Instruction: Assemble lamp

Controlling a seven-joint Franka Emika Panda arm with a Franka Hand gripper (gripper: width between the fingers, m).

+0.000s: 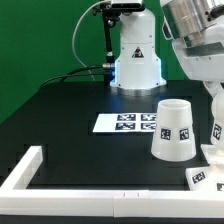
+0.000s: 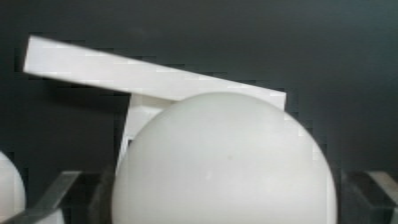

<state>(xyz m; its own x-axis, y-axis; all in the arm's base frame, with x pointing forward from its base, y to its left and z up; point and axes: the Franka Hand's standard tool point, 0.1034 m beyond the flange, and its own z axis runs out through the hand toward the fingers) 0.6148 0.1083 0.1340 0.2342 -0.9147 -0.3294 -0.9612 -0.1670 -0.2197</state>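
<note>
In the wrist view the rounded white bulb (image 2: 217, 160) fills the space between my two dark fingers (image 2: 54, 197), which press on its sides. My gripper (image 2: 217, 205) is shut on it. Behind the bulb lies the blocky white base (image 2: 143, 68). In the exterior view the bulb (image 1: 217, 126) shows at the exterior view's right edge under my arm, just above the base (image 1: 203, 172). The gripper itself is cut off by the frame there. The tapered shade (image 1: 172, 128) stands mouth down on the black table, to the exterior view's left of the bulb.
The marker board (image 1: 127, 122) lies flat in the middle of the table. A long white rail (image 1: 30, 165) borders the table's front and left. The robot's pedestal (image 1: 136, 60) stands at the back. A white curved edge (image 2: 9, 192) shows at a corner of the wrist view.
</note>
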